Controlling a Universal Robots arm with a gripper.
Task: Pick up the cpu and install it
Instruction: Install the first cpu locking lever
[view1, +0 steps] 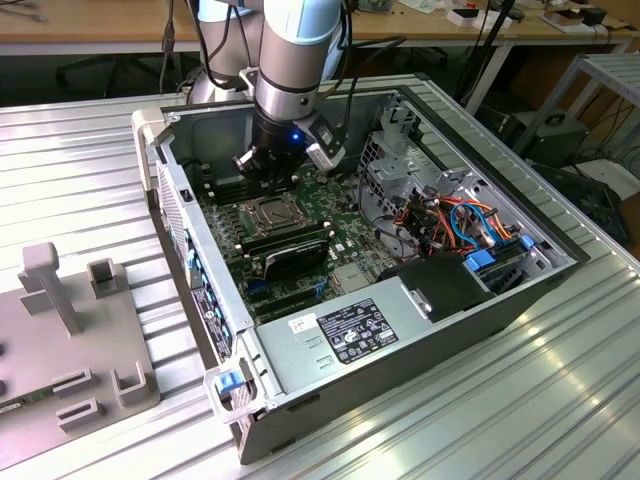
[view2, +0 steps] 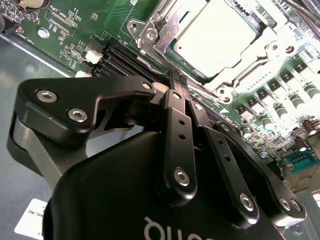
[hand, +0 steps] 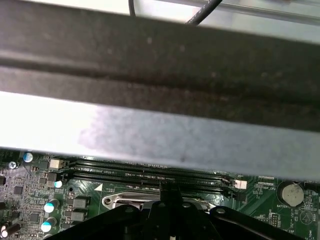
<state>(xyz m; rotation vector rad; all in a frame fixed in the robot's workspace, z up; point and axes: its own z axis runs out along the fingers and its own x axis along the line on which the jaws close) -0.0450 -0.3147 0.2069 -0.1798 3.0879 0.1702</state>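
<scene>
Left of the open computer case (view1: 400, 330) in the exterior view lies a grey fixture block (view1: 70, 340). Inside the case, the gripper (view1: 268, 172) hovers over the motherboard (view1: 345, 250), just behind the socket (view1: 266, 213). In the second wrist view its fingers (view2: 175, 82) are pressed together, empty, and the cpu (view2: 217, 35) sits seated in the socket just beyond them.

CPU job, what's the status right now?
Gripper shut, empty, poised over the motherboard. CPU seated in its socket. Nothing blocking.

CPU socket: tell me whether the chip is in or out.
In. The cpu lies flat inside the socket frame on the motherboard; the gripper, fingers shut and empty, sits beside it.
</scene>
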